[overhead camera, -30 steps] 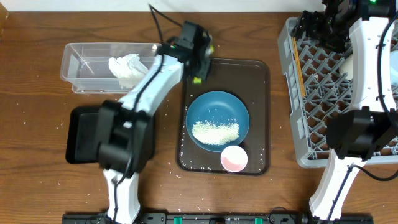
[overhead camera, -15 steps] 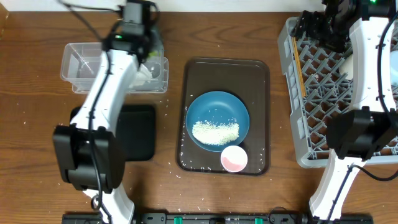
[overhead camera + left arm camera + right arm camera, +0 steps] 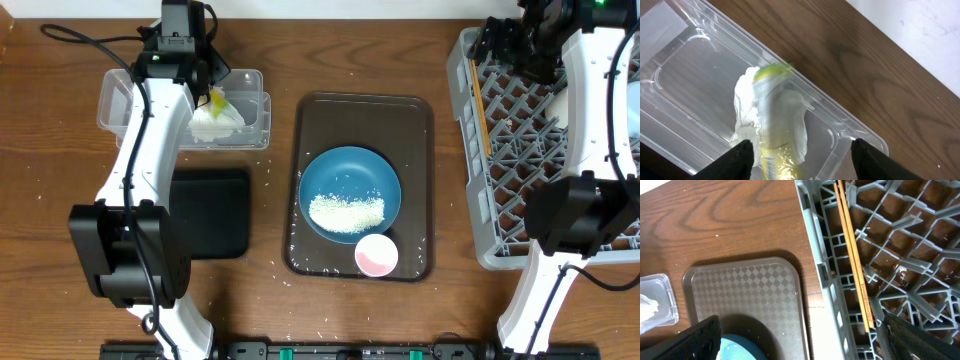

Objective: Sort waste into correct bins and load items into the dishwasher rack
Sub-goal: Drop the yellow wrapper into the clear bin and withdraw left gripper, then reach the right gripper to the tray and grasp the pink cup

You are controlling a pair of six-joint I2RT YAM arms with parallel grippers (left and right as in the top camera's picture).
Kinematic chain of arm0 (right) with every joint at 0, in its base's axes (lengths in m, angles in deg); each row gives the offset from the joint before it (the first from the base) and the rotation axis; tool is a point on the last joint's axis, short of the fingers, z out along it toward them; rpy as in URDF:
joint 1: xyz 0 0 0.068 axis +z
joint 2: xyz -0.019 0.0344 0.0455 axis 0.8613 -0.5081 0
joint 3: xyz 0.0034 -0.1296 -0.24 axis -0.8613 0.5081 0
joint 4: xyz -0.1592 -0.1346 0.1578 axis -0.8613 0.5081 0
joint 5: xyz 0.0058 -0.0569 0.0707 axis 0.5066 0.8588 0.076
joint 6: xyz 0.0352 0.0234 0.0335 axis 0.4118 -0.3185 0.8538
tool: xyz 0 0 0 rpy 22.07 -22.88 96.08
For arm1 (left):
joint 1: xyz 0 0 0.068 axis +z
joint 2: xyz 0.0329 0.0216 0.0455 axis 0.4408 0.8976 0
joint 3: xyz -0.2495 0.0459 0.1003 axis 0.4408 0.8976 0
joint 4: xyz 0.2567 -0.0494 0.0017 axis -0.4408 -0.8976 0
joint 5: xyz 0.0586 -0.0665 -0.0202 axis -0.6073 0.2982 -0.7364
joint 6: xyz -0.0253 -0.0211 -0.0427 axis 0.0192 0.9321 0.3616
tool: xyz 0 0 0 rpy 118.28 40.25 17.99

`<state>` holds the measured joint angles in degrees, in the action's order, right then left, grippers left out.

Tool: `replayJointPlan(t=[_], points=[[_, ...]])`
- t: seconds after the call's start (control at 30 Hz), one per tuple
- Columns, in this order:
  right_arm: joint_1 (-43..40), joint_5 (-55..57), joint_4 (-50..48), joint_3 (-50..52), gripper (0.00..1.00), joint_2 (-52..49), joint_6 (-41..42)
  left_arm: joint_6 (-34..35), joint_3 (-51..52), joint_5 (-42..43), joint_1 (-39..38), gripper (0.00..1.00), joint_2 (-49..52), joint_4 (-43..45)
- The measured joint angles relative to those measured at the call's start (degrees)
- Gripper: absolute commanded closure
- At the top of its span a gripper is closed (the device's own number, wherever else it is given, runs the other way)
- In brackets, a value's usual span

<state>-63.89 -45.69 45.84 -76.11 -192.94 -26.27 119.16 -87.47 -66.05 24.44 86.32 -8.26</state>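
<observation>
overhead: top-down, whole table [image 3: 60, 290] | left wrist: close, seemingly steep, shares tub [image 3: 685, 85] | right wrist: shares rack [image 3: 812, 245] edge

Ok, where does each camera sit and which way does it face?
Overhead: above the table, straight down on clear tub, brown tray, rack; both arms show.
Left wrist: down into the tub at tissue, wrapper; own fingertips below.
Right wrist: down on rack edge, chopsticks; own fingertips in corners.
Shared: both wrists see the tub.

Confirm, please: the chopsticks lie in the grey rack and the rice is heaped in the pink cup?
No: the overhead view shows the rice in the dark-blue dish, not the pink cup; the chopsticks do lie in the grey rack.
</observation>
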Motion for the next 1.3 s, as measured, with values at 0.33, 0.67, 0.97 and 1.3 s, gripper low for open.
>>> replayJointPlan(t=[0.33, 0.67, 0.97, 1.3], points=[[0.00, -0.02, 0.00, 0.00, 0.01, 0.00, 0.00, 0.61, 0.00, 0.02, 0.02, 0.30, 0.00, 0.42], [0.00, -0.02, 0.00, 0.00, 0.01, 0.00, -0.02, -1.66, 0.00, -0.63, 1.16, 0.30, -0.96, -1.33], [0.00, 0.00, 0.00, 0.00, 0.01, 0.00, 0.00, -4.04, 0.00, -0.87, 10.21, 0.15, -11.23, -9.64], [0.00, 0.00, 0.00, 0.00, 0.01, 0.00, 0.00, -3.96, 0.00, -1.07, 20.06, 0.12, -12.83, -19.02]])
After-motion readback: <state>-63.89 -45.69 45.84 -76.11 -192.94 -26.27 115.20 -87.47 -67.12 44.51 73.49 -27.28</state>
